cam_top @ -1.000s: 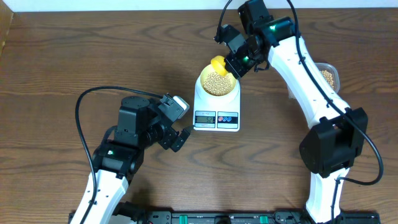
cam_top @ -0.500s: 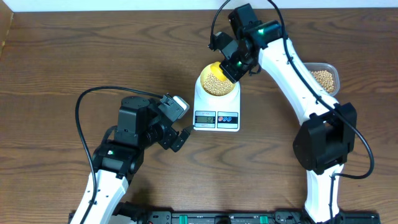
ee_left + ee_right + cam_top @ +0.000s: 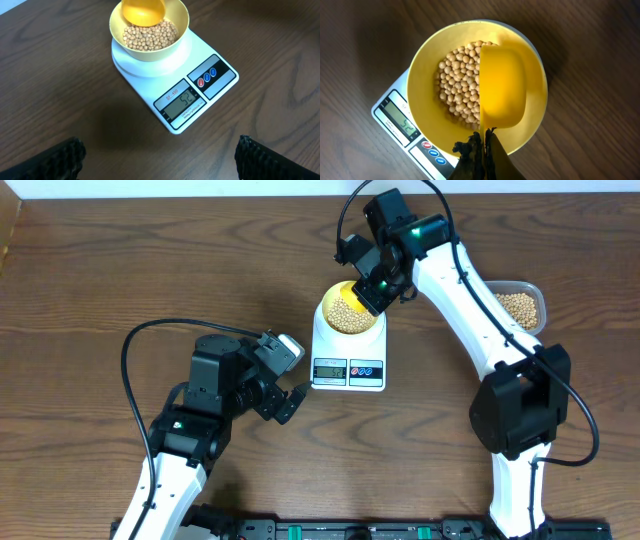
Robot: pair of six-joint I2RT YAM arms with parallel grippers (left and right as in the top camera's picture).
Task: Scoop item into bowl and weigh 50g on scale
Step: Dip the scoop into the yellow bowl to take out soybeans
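Lowered slightly at far rim of bowl [image 3: 422,80] within the last second: scoop [image 3: 502,92], handle clamped in right end effector [image 3: 481,142]. Bowl seated on scale [image 3: 215,95]; display [image 3: 185,100] apparently 52. Probably slightly over target; expect removal. Left end effector [image 3: 160,160] apart, idle.

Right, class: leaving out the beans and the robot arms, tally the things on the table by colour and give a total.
Yellow: 2 (bowl, scoop)
White: 1 (scale)
Clear: 1 (tub)
Total: 4
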